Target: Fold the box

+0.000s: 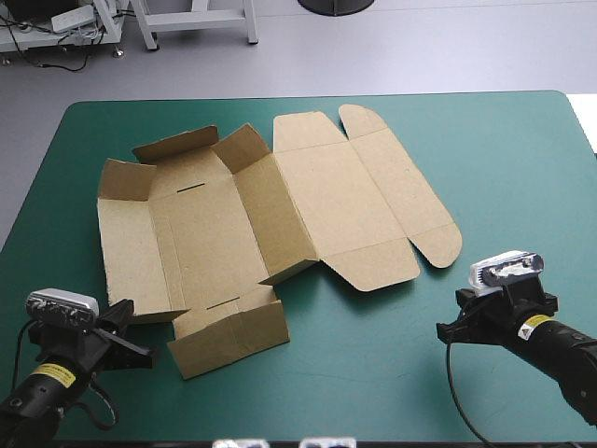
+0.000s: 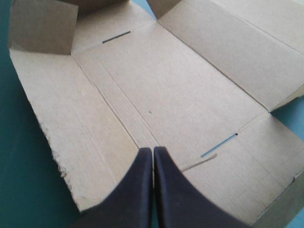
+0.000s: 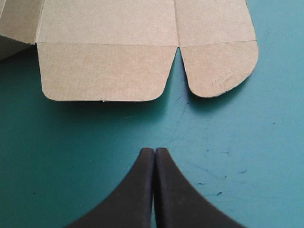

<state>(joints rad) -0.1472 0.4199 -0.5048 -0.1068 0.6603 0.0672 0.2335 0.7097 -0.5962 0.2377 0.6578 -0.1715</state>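
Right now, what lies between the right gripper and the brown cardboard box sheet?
Nothing but bare teal-green table cover. The right wrist view shows it: the right gripper, black fingers shut, sits short of the flat brown box.

The brown box [image 1: 252, 219] lies opened out on the teal-green table [image 1: 522, 168], left of centre, some flaps raised, lid flat.

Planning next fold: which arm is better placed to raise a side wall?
Left, likely: left gripper hangs over the box by its side panels; right gripper is off it, over teal-green cover.
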